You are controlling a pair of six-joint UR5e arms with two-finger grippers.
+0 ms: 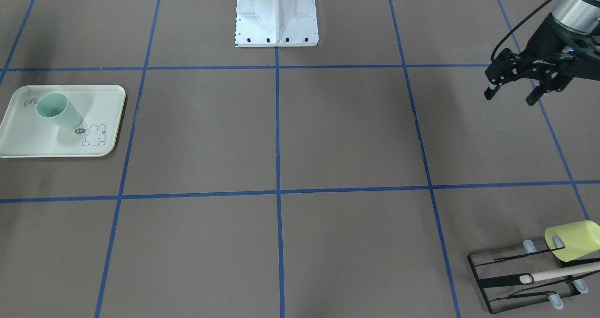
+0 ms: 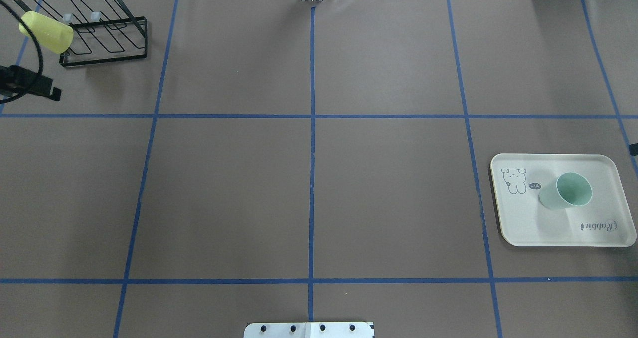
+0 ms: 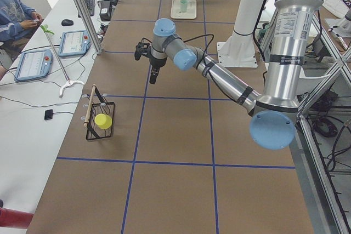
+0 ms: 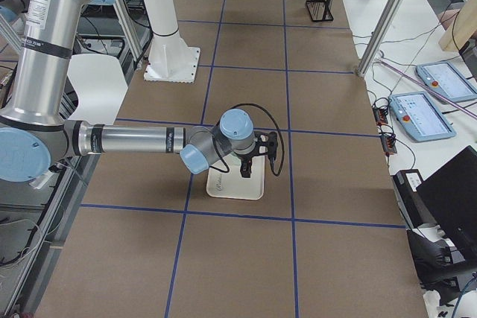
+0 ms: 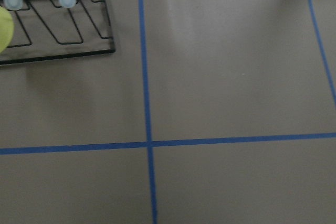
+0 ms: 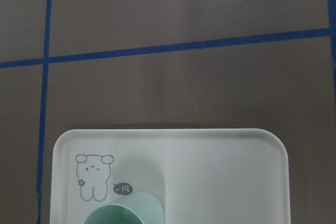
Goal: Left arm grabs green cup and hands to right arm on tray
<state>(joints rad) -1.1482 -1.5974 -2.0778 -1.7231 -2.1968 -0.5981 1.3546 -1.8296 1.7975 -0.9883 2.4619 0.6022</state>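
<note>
The green cup [image 1: 57, 111] stands upright, mouth up, on the cream tray [image 1: 28, 142] next to its bunny drawing. It also shows in the overhead view [image 2: 568, 192] and at the bottom of the right wrist view [image 6: 126, 211]. My left gripper [image 1: 511, 97] is open and empty, held above the table far from the tray, near the rack. My right gripper [image 4: 257, 160] hovers over the tray [image 4: 235, 185]. It shows clearly only in the exterior right view, and it is open.
A black wire rack [image 1: 515, 276] with a wooden rod lies at the table's far corner on my left side. A yellow-green cup [image 1: 572, 240] hangs on it. The white robot base [image 1: 276, 18] is at the table's middle edge. An operator [image 3: 13, 4] sits beside the table.
</note>
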